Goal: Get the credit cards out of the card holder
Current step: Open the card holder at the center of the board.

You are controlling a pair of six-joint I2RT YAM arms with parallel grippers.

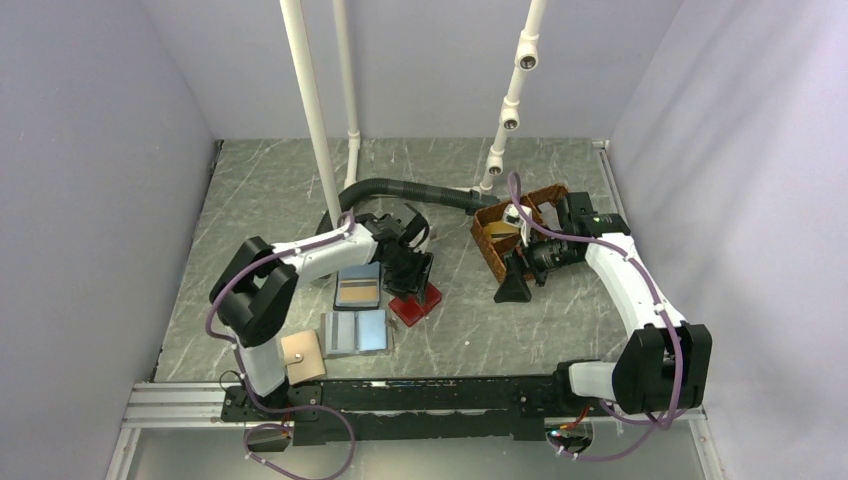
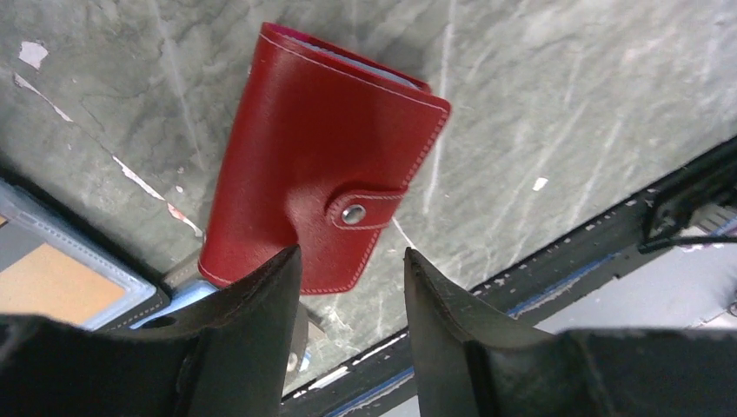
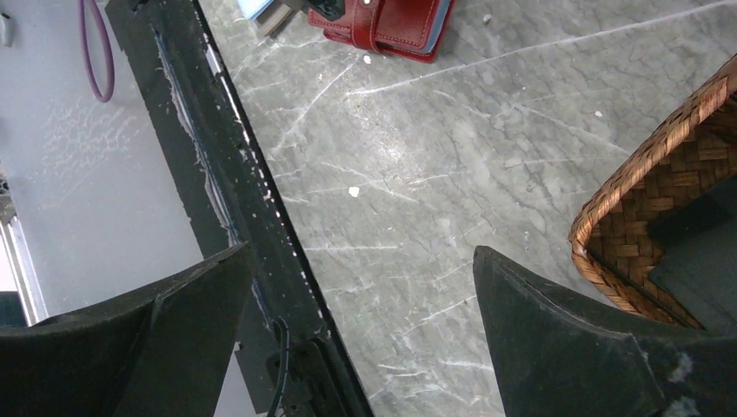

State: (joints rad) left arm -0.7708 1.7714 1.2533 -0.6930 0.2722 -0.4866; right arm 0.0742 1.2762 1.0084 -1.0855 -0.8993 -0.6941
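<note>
Card holder (image 2: 317,156) closed, L claw (image 2: 350,256) angled down, spread over its edge, R claw (image 3: 361,252) spread.

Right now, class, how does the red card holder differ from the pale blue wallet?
The red card holder is folded shut, tab snapped; the pale blue wallet lies spread open. The card holder looks smaller than the spread wallet. Both lie flat on the table.
</note>
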